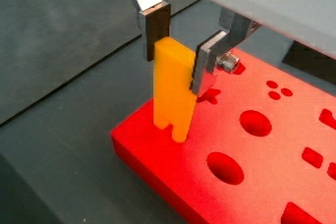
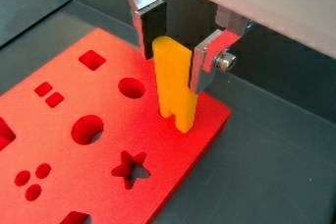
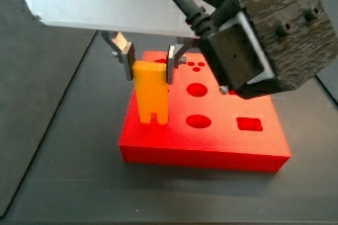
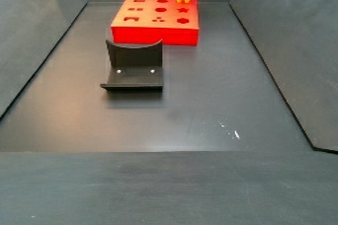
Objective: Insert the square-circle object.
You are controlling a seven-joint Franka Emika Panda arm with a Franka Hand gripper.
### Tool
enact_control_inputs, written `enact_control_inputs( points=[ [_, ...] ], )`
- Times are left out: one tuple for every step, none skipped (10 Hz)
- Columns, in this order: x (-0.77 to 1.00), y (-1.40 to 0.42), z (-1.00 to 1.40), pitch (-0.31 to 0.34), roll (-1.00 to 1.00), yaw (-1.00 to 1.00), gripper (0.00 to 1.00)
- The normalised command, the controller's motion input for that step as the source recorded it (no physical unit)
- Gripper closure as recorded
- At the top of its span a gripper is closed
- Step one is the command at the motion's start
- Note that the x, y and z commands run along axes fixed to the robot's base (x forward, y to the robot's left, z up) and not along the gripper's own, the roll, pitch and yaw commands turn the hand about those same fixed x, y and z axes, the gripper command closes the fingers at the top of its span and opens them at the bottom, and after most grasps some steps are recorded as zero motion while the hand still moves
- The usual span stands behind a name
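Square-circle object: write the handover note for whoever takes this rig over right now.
Gripper: above a corner of the red board, silver fingers either side of the square-circle object's top; grip or release cannot be told.
Object: upright, prongs down at the board's corner; seating depth not visible.
Holder: empty, in front of the board.
Left: confirm insertion, open, retract.

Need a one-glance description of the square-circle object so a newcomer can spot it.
Start at the red board with shaped holes at the far end of the dark floor. At one corner of it stands the square-circle object: a tall, narrow orange-yellow block with its lower end split into two prongs. It sits upright between the fingers of the hand, unlike the low dark grey holder nearby.
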Motion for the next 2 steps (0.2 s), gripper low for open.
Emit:
enact_control_inputs(
  points=[
    [0.00, 0.00, 0.00, 0.000, 0.01, 0.00, 1.00],
    [0.00, 0.00, 0.00, 0.000, 0.00, 0.00, 1.00]
  ],
)
